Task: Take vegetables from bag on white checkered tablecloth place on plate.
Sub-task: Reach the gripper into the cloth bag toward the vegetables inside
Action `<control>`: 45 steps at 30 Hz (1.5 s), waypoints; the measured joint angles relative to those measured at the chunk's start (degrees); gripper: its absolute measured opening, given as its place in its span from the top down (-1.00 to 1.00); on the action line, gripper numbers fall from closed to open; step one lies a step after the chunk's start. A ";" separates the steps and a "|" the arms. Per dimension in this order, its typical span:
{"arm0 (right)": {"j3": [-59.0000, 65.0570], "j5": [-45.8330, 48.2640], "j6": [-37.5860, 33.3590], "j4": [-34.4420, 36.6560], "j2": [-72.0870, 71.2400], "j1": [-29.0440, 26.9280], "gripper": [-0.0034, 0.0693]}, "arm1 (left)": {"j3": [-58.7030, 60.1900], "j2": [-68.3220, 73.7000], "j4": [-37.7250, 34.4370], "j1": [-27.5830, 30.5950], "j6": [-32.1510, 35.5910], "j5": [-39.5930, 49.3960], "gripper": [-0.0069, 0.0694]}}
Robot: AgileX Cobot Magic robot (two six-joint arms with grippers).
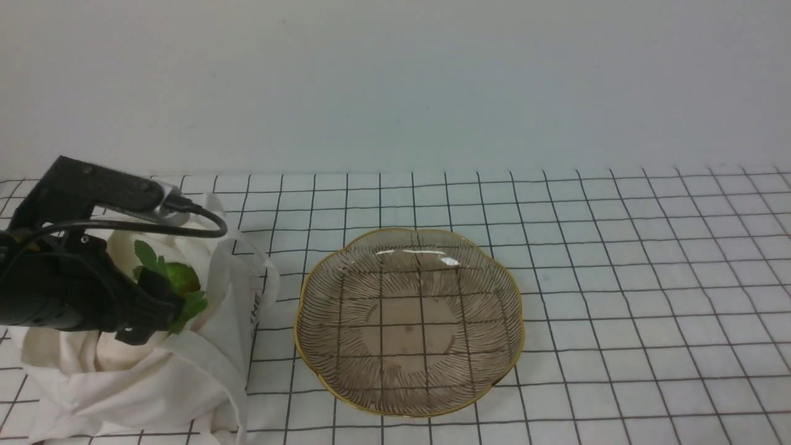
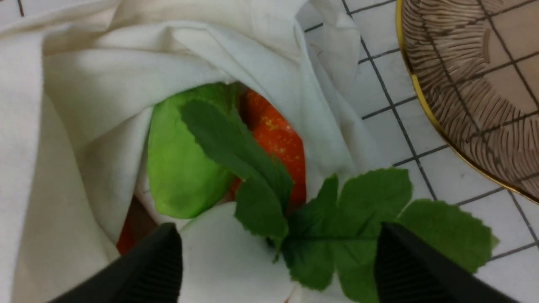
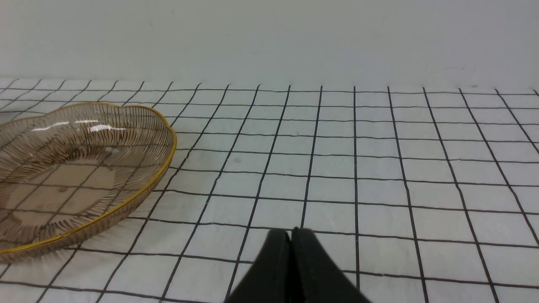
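Observation:
The off-white cloth bag (image 1: 154, 377) lies at the left on the checkered tablecloth (image 1: 618, 278). My left gripper (image 1: 157, 309) is at the bag's mouth. In the left wrist view it (image 2: 278, 229) is open, its jaws wide apart on either side of the white radish (image 2: 227, 256) and its green leaves (image 2: 345, 235). Behind them in the bag are a green pointed vegetable (image 2: 185, 168) and an orange one (image 2: 278, 139). A pale roundish one shows. The smoky-brown plate (image 1: 432, 290) is empty, right of the bag. My right gripper (image 3: 290, 235) is shut and empty, low over the cloth.
The plate's gold rim (image 2: 425, 109) lies close beside the bag's opening. In the right wrist view the plate (image 3: 84, 168) sits well apart from the right gripper. A plain pale wall (image 1: 395, 80) stands behind the table.

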 joint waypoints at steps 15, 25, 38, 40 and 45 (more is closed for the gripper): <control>0.00 0.00 -0.05 0.00 0.00 0.00 0.94 | -0.11 7.96 4.14 0.00 -0.80 -5.55 -0.50; 0.00 0.00 -0.05 0.00 0.00 0.00 0.94 | -1.39 4.93 4.09 0.00 -2.18 -2.79 0.80; 0.00 0.00 -0.05 0.00 0.00 0.00 0.94 | -4.93 -4.19 4.26 0.00 -2.40 3.77 0.80; 0.00 0.00 -0.05 0.00 0.00 0.00 0.94 | -4.81 -2.50 4.26 0.00 -2.36 4.55 0.71; 0.00 0.00 -0.05 0.00 0.00 0.00 0.94 | -4.74 2.11 4.26 0.00 -2.36 5.19 0.27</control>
